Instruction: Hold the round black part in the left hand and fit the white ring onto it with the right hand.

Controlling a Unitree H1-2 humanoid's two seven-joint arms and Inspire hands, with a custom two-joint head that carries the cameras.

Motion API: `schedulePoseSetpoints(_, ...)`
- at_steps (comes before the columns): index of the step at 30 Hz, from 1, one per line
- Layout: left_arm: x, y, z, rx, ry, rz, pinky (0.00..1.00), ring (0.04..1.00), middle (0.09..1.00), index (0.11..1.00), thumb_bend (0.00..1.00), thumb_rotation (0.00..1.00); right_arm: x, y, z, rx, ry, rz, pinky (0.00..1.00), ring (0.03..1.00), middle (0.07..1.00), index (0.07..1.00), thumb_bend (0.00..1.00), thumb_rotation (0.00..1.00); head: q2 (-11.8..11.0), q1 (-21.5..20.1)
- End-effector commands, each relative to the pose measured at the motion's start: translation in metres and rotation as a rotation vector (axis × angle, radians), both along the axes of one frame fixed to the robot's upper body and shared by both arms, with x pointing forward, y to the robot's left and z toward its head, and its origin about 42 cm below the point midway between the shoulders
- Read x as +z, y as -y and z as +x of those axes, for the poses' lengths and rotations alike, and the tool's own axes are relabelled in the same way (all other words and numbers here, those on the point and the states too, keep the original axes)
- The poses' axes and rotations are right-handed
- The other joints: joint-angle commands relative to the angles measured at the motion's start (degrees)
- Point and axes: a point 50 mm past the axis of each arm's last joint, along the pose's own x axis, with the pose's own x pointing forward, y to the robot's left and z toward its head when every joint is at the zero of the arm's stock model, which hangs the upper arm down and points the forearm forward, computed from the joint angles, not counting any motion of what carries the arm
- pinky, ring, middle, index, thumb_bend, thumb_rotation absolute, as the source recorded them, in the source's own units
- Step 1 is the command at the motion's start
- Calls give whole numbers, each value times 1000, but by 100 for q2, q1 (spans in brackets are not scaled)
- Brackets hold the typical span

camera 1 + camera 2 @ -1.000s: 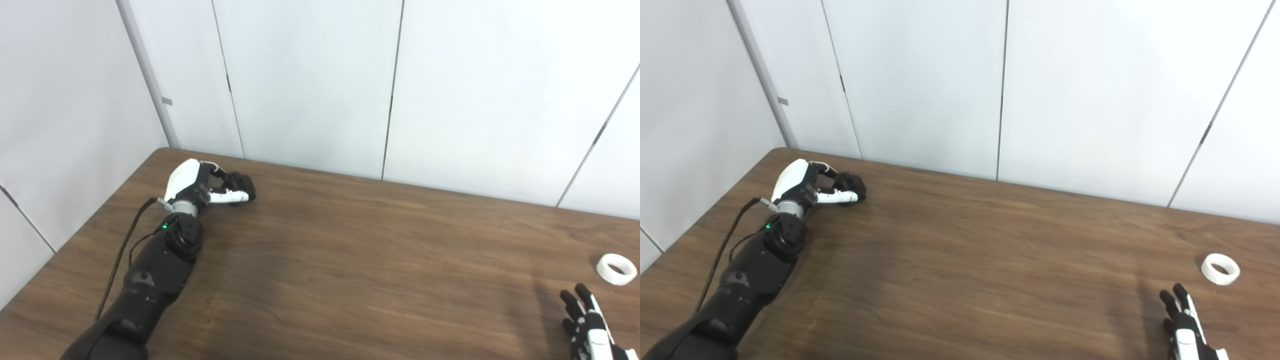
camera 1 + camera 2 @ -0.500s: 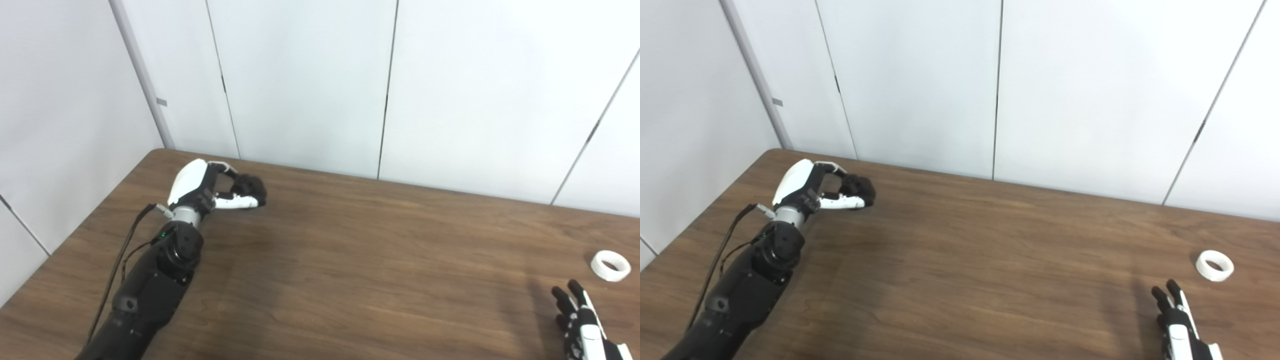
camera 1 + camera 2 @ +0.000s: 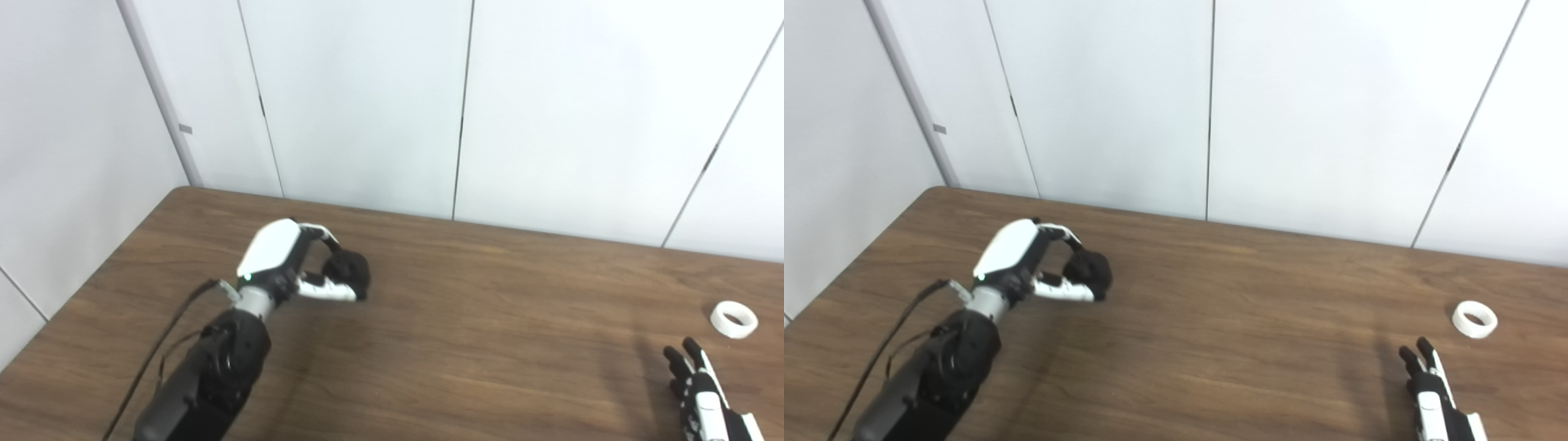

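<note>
Far left: dark left arm rising from the bottom edge over the brown wooden table (image 3: 465, 343), a thin black cable (image 3: 160, 343) trailing along its outer side. Above the wrist, left hand (image 3: 288, 263) with its white back turned up, fingers (image 3: 318, 233) curled over and thumb beneath, closed around the round black part (image 3: 349, 274), held a little above the tabletop with a faint shadow below. Toward the middle, only bare wood grain, backed by pale wall panels (image 3: 367, 104) split by dark vertical seams. Further right, near the bottom right corner, right hand (image 3: 1427, 383) low over the table, holding nothing, black fingers (image 3: 1415, 358) stretched forward and only slightly parted, pointing toward the far edge. Beyond those fingertips and a bit to the right, white ring (image 3: 1474, 319) lying flat on the wood, hole facing up, near the hand but clear of it, not touched. Ring and black part well apart, at opposite ends of the table.
</note>
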Motion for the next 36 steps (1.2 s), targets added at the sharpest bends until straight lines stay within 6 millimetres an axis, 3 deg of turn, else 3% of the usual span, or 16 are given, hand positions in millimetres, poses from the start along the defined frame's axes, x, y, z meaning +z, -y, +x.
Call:
schedulePoseSetpoints(1, 19, 9, -6, -40, 94, 46, 1000, 859, 738, 484, 523, 51, 10, -4, 5, 8, 77, -7, 1000, 967, 931, 992, 405, 1000, 33, -89)
schedulePoseSetpoints(16, -9, 80, -74, -188, 82, 39, 1000, 853, 743, 483, 523, 51, 7, -11, 7, -1, 71, -7, 1000, 946, 897, 962, 544, 1000, 309, -687)
schedulePoseSetpoints(29, -37, 112, -97, -268, 24, -8, 1000, 855, 744, 483, 524, 51, 21, -20, 1, -18, 77, -15, 1000, 936, 885, 958, 539, 1000, 647, -1102)
schedulePoseSetpoints(36, -59, 113, -103, -271, -11, -8, 1000, 856, 751, 484, 523, 51, 28, -18, -1, -22, 84, -18, 1000, 924, 884, 955, 555, 1000, 843, -1208)
